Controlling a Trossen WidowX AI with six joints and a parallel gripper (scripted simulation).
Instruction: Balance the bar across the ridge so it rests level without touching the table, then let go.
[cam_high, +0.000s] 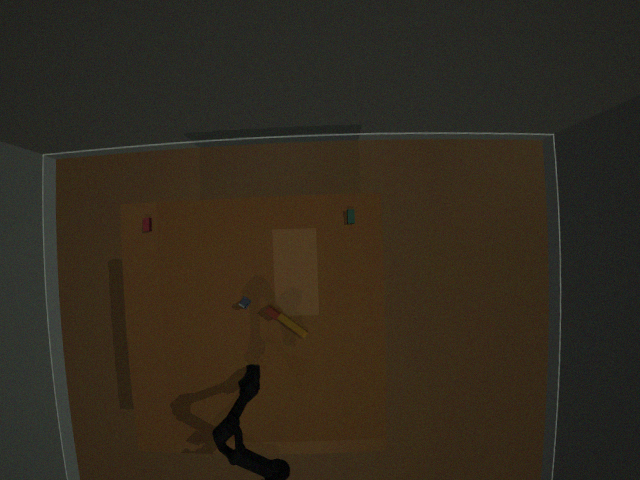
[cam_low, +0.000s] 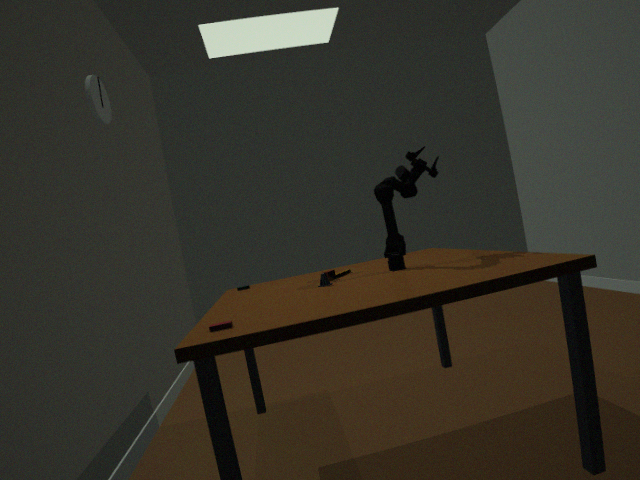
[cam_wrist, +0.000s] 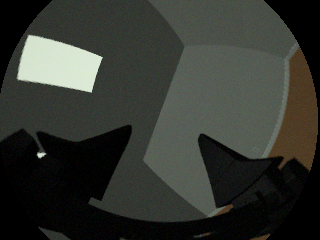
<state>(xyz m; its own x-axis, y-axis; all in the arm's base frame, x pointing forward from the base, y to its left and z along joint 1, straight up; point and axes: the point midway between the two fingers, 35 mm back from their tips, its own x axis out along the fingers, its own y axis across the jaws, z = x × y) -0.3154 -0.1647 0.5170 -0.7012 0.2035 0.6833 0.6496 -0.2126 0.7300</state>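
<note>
- I see a dim grey-walled room with one ceiling light panel (cam_low: 268, 32) and a wall clock (cam_low: 98, 98); the work surface is a brown table (cam_low: 465, 289) on dark legs.
- My gripper (cam_low: 424, 159) is raised high above the table, angled upward. In the wrist view the fingers stand spread wide with only wall and ceiling between them; it holds nothing.
- The bar (cam_high: 285, 320) lies on the table near the centre, yellow along its whole length, set diagonally. The ridge (cam_high: 244, 302), a small red wedge, sits just at the bar's end; I cannot tell whether they touch.
- Handling judgement: the bar looks rigid, slim and light, with flat sides suited to a parallel pinch. I would grip across its width near mid-length. The bar looks even along its length, so the balance point should lie near its middle.
- A red block (cam_high: 146, 224) and a teal block (cam_high: 351, 215) lie well apart near the far side.
- No containers are visible.
</note>
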